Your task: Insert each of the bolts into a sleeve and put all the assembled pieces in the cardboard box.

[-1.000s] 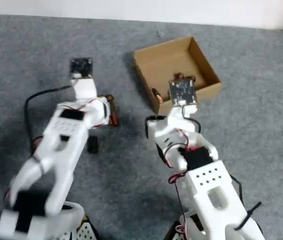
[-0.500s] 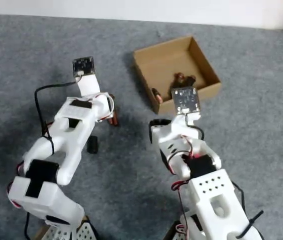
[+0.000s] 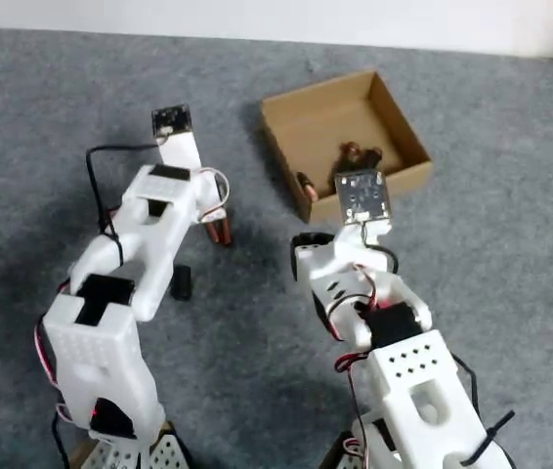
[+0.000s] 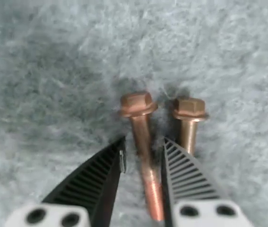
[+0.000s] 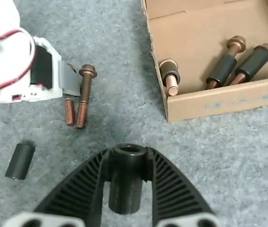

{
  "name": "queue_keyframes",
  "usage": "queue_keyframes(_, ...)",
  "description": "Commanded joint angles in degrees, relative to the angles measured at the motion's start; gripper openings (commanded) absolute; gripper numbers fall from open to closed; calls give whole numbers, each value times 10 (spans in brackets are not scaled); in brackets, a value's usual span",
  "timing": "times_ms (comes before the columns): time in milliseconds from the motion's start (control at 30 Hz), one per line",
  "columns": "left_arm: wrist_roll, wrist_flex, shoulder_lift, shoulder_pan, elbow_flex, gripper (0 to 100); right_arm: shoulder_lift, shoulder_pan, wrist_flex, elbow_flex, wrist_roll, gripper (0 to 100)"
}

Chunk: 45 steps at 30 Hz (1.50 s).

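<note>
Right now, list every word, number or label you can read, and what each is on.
No text can be read.
Cardboard box, outer wall: faint blue print, too blurred to read.
Bolts and sleeves: no marks that can be read.

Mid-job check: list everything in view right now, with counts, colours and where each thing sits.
cardboard box: one, brown, open-topped, on the table in front of the right arm
assembled pieces: three, copper bolts in black sleeves, lying inside the box
loose bolts: two, copper, side by side on the table at the left gripper
loose sleeve: one, black, lying on the table near the loose bolts
held sleeve: one, black, upright in the right gripper
table: one, grey fuzzy surface under everything
left gripper: one, black fingers, open, astride one loose bolt
right gripper: one, black fingers, shut on the held sleeve, short of the box
</note>
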Motion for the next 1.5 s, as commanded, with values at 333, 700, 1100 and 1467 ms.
queue_keyframes(333, -33, 98, -63, 56, -6, 5, -18, 1, -16, -4, 11, 5)
queue_keyframes(700, -89, -35, -546, 45, 329, 5, -98, 2, -78, 71, 14, 5)
queue_keyframes(1100, -153, -88, -1066, 124, 557, 5, -545, -105, -84, 326, 155, 5)
queue_keyframes(1467, -155, -412, -1091, 187, 725, 5, -538, -124, -87, 340, 163, 5)
